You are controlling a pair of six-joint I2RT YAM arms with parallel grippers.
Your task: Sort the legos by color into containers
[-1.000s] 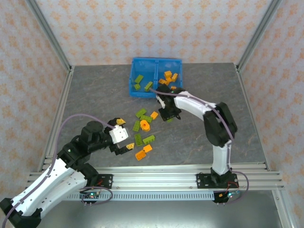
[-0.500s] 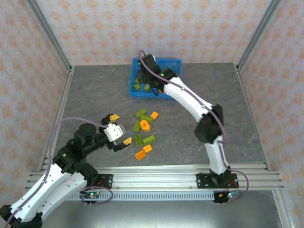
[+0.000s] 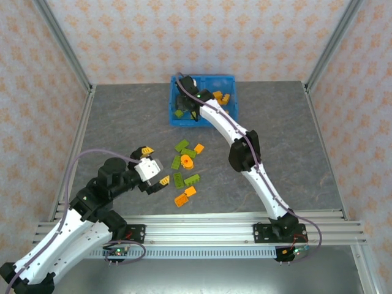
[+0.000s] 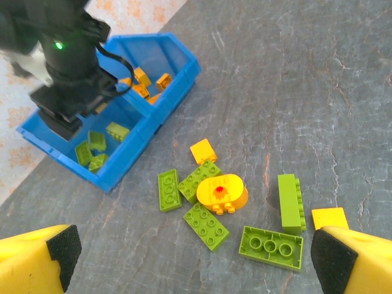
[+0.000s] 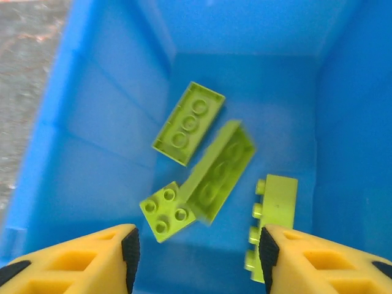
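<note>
The blue bin stands at the back of the table. My right gripper hangs open over its left container, nothing between the pads. Under it lie green legos, and one more green brick is blurred. Orange legos lie in the right container. Mid-table sit loose green bricks, a round orange piece and orange bricks. My left gripper is open wide just to the left of them, holding nothing.
The right arm stretches from its base across the table's right half up to the bin. Aluminium frame posts and patterned walls close off the back and sides. Grey tabletop lies bare left of the pile.
My right gripper came from the loose pile to the bin's left container and opened; a green brick now lies blurred below it. The left arm drew back slightly, still open.
</note>
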